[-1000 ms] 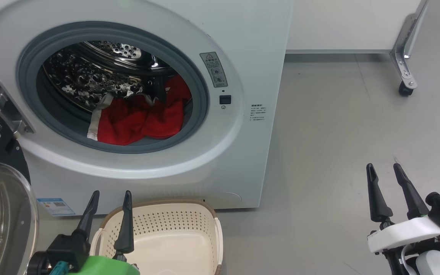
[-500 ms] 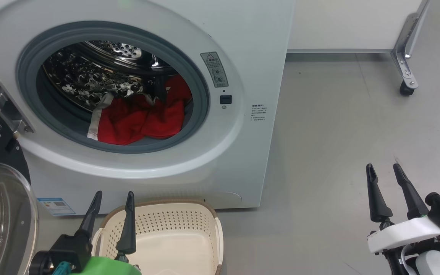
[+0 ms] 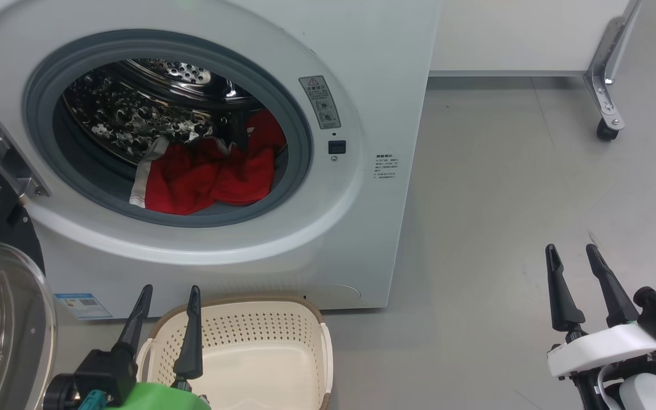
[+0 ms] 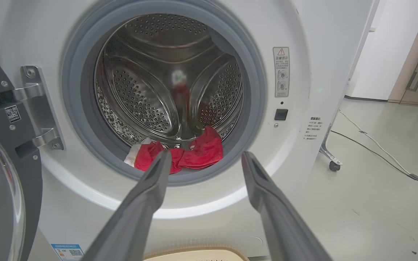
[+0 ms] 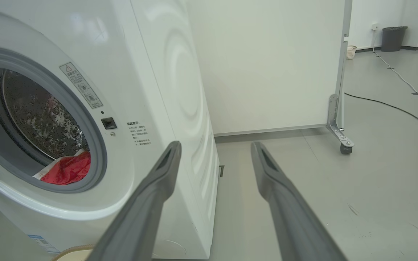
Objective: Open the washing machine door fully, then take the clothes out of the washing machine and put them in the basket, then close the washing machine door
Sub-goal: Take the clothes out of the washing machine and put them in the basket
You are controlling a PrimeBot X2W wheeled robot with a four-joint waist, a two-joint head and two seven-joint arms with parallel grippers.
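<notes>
Grey floor [image 3: 504,199], basket [image 3: 259,327] before washing machine [image 3: 373,68], wheeled partition leg [image 3: 606,97] far right.

The floor [image 3: 504,188] is smooth and grey, under soft, even light, with a few small dark marks. A white partition panel [image 5: 267,65] stands on it — its metal foot [image 5: 337,127] ends in a small black wheel [image 5: 345,149]. Thin cables [image 5: 394,105] lie across the floor; a dark bin [image 5: 394,38] stands by the far wall.
</notes>
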